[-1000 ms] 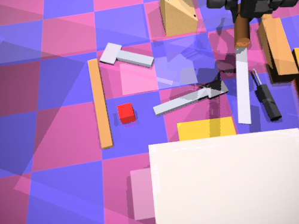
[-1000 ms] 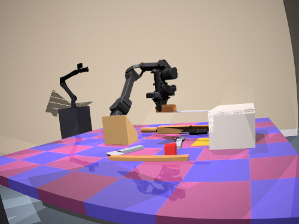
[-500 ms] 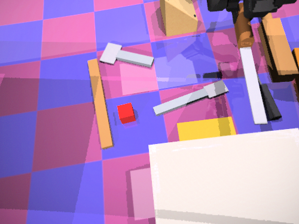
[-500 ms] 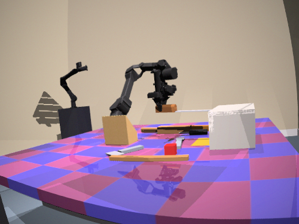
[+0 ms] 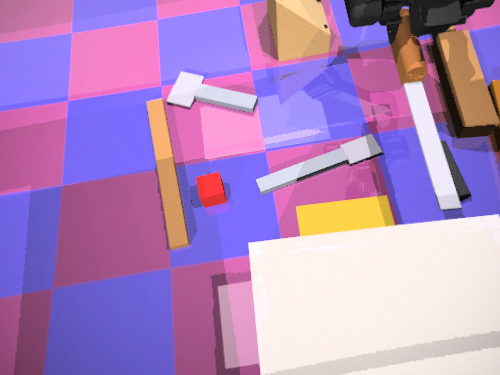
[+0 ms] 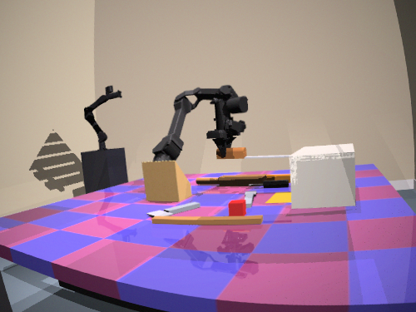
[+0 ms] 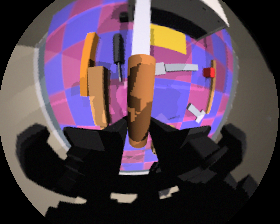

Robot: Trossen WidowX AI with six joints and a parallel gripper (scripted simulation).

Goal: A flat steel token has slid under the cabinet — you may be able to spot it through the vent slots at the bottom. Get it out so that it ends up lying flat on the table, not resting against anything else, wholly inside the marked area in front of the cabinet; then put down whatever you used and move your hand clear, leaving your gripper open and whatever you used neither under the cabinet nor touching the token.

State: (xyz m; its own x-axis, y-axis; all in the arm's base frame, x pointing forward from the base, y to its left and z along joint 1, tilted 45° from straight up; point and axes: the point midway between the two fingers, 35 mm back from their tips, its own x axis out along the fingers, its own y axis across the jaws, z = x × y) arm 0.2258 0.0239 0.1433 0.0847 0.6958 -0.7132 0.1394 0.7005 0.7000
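My gripper [image 5: 406, 24] [image 6: 223, 151] [image 7: 138, 118] is shut on the brown handle of a long flat blade tool. Its pale blade [image 5: 429, 145] [image 6: 267, 156] [image 7: 142, 27] points toward the cabinet, level and well above the table. The white cabinet [image 5: 375, 295] [image 6: 322, 180] shows its dark front [image 7: 175, 15] in the wrist view. In the top view the blade's tip shows just short of the cabinet's edge. A yellow marked area [image 5: 345, 216] [image 6: 279, 197] [image 7: 169, 39] lies in front of the cabinet. The steel token is not visible in any view.
A dark screwdriver [image 5: 457, 177] [image 7: 118, 49] lies below the blade. Two grey flat-headed tools [image 5: 300, 171] [image 5: 225, 97], a red cube [image 5: 211, 190] [image 6: 237, 208], a wooden strip [image 5: 167, 175], a brown block [image 5: 465, 75], an orange bar [image 7: 88, 65] and a wooden wedge [image 5: 297, 32] [image 6: 160, 181] stand or lie around.
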